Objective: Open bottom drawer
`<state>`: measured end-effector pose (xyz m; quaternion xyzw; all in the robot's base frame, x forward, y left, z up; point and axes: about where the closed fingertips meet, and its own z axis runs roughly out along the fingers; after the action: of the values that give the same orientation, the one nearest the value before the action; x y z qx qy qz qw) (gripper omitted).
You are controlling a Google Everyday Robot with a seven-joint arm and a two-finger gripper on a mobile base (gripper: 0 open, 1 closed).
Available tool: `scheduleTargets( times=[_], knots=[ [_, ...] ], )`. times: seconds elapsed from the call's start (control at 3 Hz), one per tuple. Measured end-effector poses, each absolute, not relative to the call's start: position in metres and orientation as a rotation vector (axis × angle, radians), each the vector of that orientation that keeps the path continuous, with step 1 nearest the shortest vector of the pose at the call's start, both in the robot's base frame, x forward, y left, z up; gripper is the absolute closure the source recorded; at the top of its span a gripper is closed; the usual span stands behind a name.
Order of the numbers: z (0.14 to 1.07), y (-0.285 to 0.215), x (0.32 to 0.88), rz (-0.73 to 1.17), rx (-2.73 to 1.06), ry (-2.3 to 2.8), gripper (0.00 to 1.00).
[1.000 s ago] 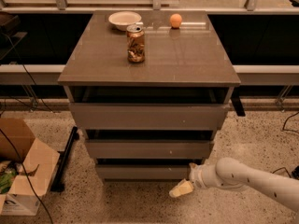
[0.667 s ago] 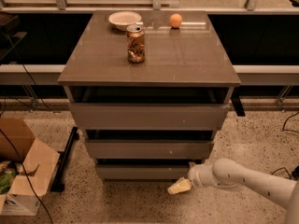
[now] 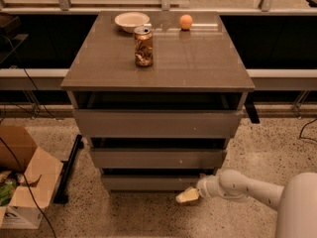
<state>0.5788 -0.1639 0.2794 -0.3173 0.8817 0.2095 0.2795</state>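
Note:
The bottom drawer [image 3: 148, 183] is the lowest, narrowest grey-beige front of the cabinet, just above the floor. It sits a little forward, with a dark gap above it. My gripper [image 3: 186, 196] is at the end of the white arm coming in from the lower right. Its tan tip is low in front of the drawer's right end, just below the drawer's lower edge. I cannot make out whether it touches the drawer.
On the cabinet top [image 3: 198, 63] stand a drinks can [image 3: 143, 46], a white bowl [image 3: 132, 21] and an orange [image 3: 185, 22]. An open cardboard box [image 3: 25, 180] and cables lie on the floor at left. A dark bar [image 3: 68, 169] lies beside the cabinet's left foot.
My gripper has moved down and slightly left in front of the bottom drawer. The drawers and tabletop things have not moved.

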Motion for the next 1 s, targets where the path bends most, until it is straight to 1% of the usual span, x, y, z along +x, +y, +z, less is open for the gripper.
scheduleTargets(
  times=[0.67, 1.0],
  knots=[
    [0.235, -0.163, 0.619, 0.551, -0.830, 2.415, 0.00],
    [0.203, -0.165, 0.643, 0.574, -0.817, 2.466, 0.03]
  ],
)
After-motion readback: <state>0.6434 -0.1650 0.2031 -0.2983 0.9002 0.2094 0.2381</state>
